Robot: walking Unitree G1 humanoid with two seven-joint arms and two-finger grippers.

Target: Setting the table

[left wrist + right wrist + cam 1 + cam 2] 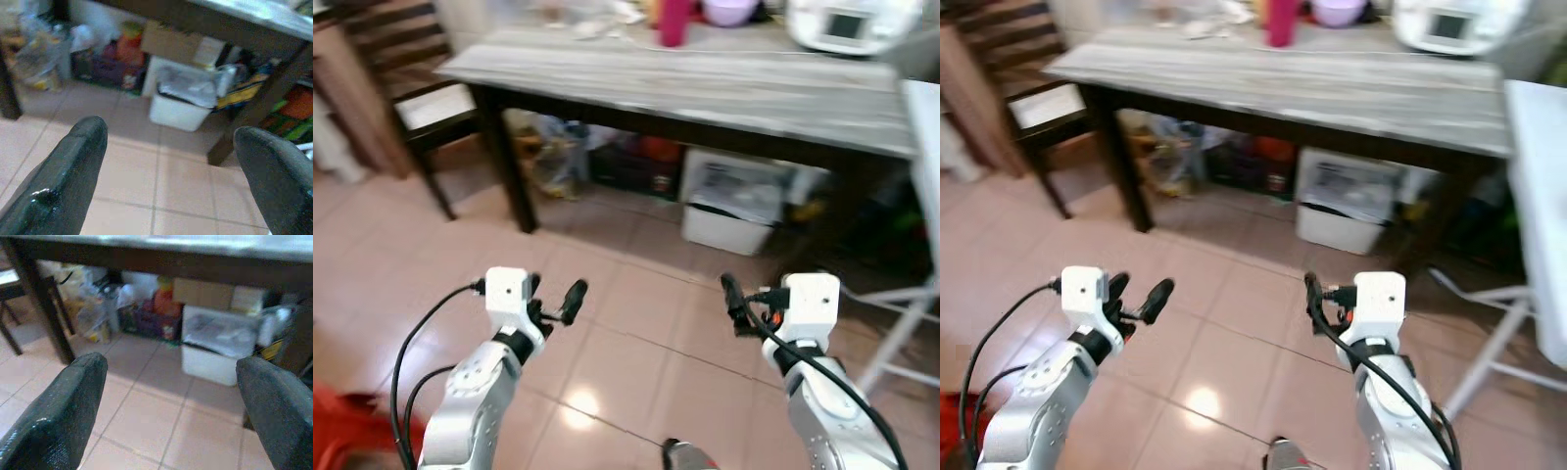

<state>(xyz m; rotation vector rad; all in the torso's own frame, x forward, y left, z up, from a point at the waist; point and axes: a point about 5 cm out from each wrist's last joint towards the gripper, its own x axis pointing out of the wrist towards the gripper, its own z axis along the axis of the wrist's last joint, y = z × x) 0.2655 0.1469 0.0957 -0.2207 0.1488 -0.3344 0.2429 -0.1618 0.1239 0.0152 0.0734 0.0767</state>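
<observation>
A grey wood-topped table (705, 93) on dark legs stands ahead of me. On its far side are a magenta cup (674, 22), a purple bowl (729, 10), a white rice cooker (850, 24) and some blurred white items (597, 22). My left gripper (553, 299) and right gripper (744, 302) are held out over the tiled floor, short of the table. Both are open with nothing between their fingers. In the wrist views the left gripper (171, 171) and right gripper (171, 411) point under the table.
A dark wooden chair (431, 108) stands at the table's left end. Under the table sit a white bin (729, 201), bags and boxes (626, 162). A white stand (925, 127) is at the right. A red object (342, 431) lies by my left arm.
</observation>
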